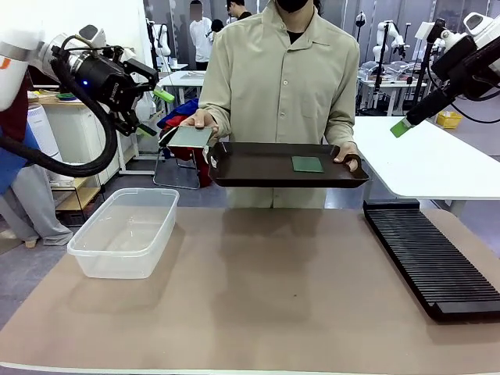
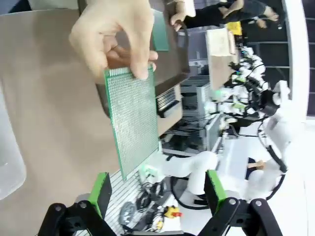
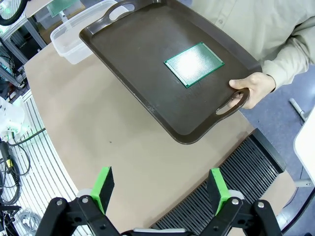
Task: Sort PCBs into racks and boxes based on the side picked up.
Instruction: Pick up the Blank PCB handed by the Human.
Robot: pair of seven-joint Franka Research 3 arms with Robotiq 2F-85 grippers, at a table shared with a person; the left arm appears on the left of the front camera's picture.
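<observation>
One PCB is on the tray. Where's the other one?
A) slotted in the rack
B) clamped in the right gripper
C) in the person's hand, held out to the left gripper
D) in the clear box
C: the person's hand pinches the PCB just ahead of the open left gripper; the second PCB lies on the tray.

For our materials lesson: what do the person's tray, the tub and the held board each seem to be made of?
Tray: likely moulded plastic, dark brown and semi-gloss, with a soft light sheen and moulded handle cut-outs.
Tub: clear plastic; the table shows through its walls.
Held board: probably fibreglass laminate, green and matte, with a fine grid of tiny holes.
</observation>
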